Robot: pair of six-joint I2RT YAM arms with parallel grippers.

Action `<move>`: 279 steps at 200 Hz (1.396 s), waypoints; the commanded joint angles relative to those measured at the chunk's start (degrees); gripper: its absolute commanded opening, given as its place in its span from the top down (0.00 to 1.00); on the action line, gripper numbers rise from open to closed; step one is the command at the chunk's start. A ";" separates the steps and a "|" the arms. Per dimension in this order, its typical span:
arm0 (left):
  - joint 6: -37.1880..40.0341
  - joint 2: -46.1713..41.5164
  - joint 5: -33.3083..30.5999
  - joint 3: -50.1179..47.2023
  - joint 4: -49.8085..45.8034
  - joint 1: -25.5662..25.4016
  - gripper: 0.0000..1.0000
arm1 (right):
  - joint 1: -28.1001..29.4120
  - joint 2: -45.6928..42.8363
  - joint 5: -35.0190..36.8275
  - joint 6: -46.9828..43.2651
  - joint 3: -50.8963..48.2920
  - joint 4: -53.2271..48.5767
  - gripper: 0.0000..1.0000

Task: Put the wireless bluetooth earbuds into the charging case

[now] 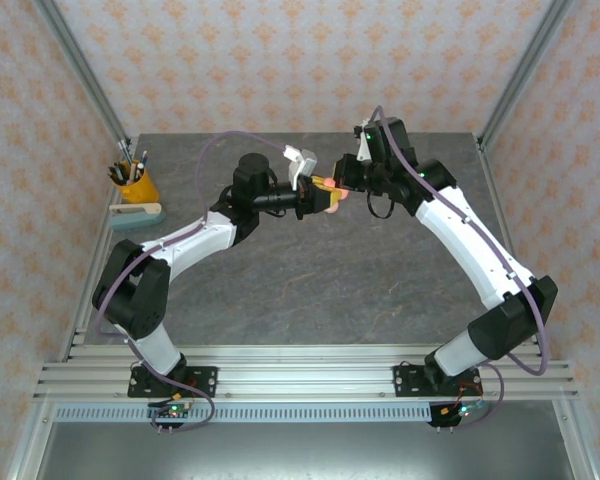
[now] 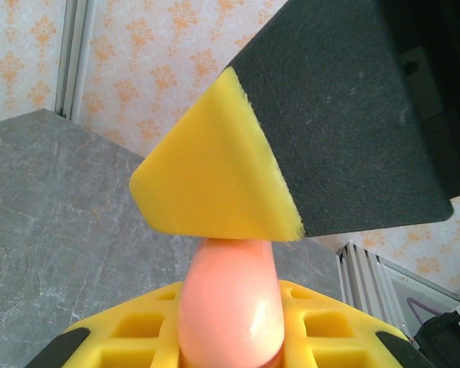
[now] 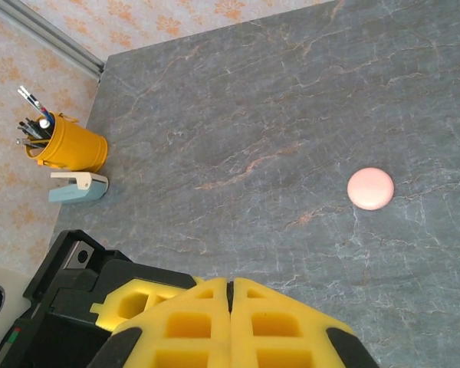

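Top camera overlooks the whole counter (image 1: 310, 290) from behind; right wrist camera, looking down, shares its pen cup (image 1: 137, 186) at left; left wrist camera faces the wall (image 2: 138, 54).

charging case (image 2: 228, 307) — pink, glossy, rounded, clamped in mid-air | second pink case (image 3: 370, 188) — lying on table (image 3: 253, 115)

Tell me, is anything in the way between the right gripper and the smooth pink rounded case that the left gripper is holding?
Nothing visible is. The shut right gripper's yellow foam tip seems to rest right on top of the smooth pink rounded case, which the left gripper clamps from both sides.
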 commanded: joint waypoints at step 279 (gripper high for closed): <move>19.36 -4.08 -23.55 -0.34 1.08 -4.50 1.00 | -7.38 -7.60 -15.28 54.07 -25.31 43.79 0.12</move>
